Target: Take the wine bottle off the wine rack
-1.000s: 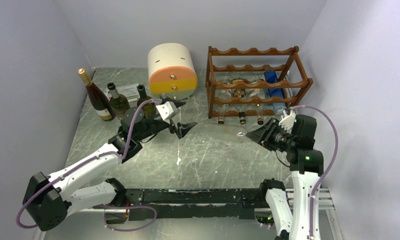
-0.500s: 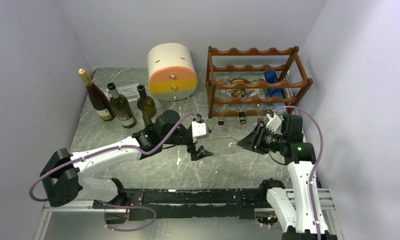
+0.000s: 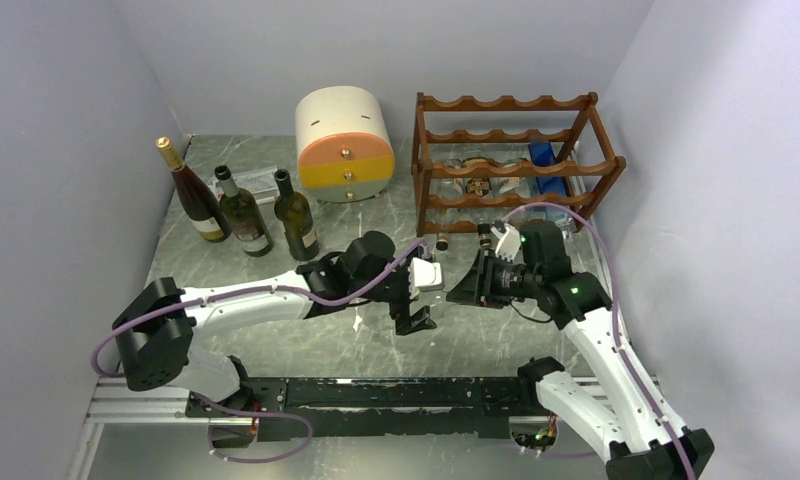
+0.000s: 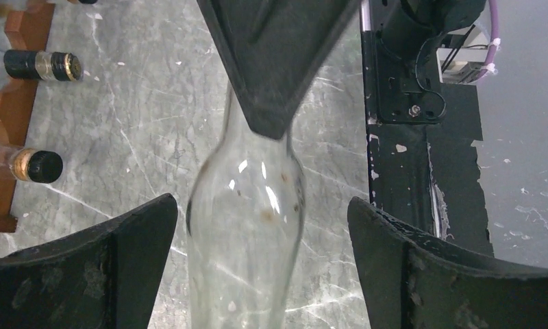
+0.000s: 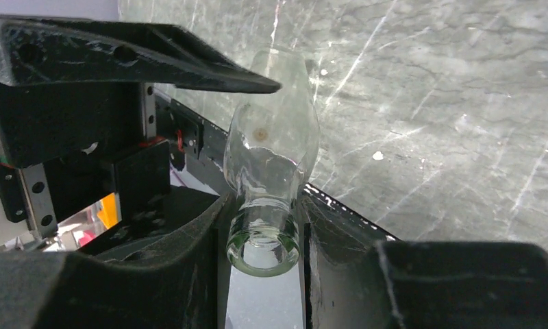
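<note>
We looked down on a table top [image 3: 476,340] of grey-green stone, marbled with pale veins and flecked with small white marks, closed in on three sides by plain walls of a pale lavender-grey: a back wall [image 3: 376,40], a left wall [image 3: 46,150] and a right wall [image 3: 726,150]. Against the back wall stood a rounded drawer unit [image 3: 344,130], cream above, with an orange and a yellow drawer front, each with a small knob. Along the near edge ran a black rail [image 3: 376,395], its paint chipped white in places, set on a silver metal frame [image 3: 106,405]. The light was even and soft, with faint shadows on the stone.
</note>
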Available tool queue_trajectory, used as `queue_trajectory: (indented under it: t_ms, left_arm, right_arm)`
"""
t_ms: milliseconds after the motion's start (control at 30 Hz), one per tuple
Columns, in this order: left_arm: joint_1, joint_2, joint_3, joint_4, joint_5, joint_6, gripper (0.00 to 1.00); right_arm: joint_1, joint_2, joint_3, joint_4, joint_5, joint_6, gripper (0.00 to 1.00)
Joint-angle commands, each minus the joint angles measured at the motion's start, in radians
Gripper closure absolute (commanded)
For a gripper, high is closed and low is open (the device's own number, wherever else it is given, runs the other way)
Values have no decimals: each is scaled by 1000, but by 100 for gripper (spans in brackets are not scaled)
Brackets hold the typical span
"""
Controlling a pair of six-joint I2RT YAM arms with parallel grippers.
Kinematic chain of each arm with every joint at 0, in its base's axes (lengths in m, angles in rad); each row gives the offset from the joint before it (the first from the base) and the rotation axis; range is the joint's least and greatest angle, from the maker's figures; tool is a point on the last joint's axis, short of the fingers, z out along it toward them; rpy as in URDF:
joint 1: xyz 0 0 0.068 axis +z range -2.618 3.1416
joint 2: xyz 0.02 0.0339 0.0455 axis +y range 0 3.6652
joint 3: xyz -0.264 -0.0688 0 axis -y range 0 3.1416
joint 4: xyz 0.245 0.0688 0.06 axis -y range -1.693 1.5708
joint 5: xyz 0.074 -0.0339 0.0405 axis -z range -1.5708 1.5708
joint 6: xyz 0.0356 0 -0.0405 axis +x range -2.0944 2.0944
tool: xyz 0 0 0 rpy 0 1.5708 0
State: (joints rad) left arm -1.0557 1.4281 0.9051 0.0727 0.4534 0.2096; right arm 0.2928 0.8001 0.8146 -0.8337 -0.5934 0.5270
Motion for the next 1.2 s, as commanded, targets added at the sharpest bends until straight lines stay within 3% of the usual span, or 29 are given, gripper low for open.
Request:
queue_trajectory:
  t_ms: [0, 167, 467, 533, 700, 800, 900, 1033, 1167]
  left_arm:
    - [-6, 37, 68, -69, -10, 13, 5]
    - [-7, 61, 88, -116, 16, 44, 15]
    - [-6, -8, 63, -103, -113, 89, 66]
    - [-6, -40, 48, -83, -162, 87, 75]
    - [-6, -130, -11, 7, -266, 75, 92]
    - [-4, -178, -51, 68, -348, 71, 93]
    - [2, -238, -100, 135, -445, 60, 93]
    - [30, -320, -181, 266, -571, 34, 93]
    - [127, -364, -246, 401, -567, -53, 93]
  right_arm:
    - [103, 7, 4, 134, 65, 94, 100]
    - [190, 19, 17, 160, 134, 128, 100]
    - [262, 35, 52, 176, 162, 104, 99]
    - [263, 34, 75, 187, 170, 97, 87]
    - [262, 62, 155, 181, 249, 77, 34]
    - [263, 77, 218, 181, 288, 68, 11]
    - [263, 69, 264, 179, 342, 73, 0]
    - [261, 0, 271, 193, 443, 102, 0]
    - [262, -70, 234, 206, 512, 124, 0]
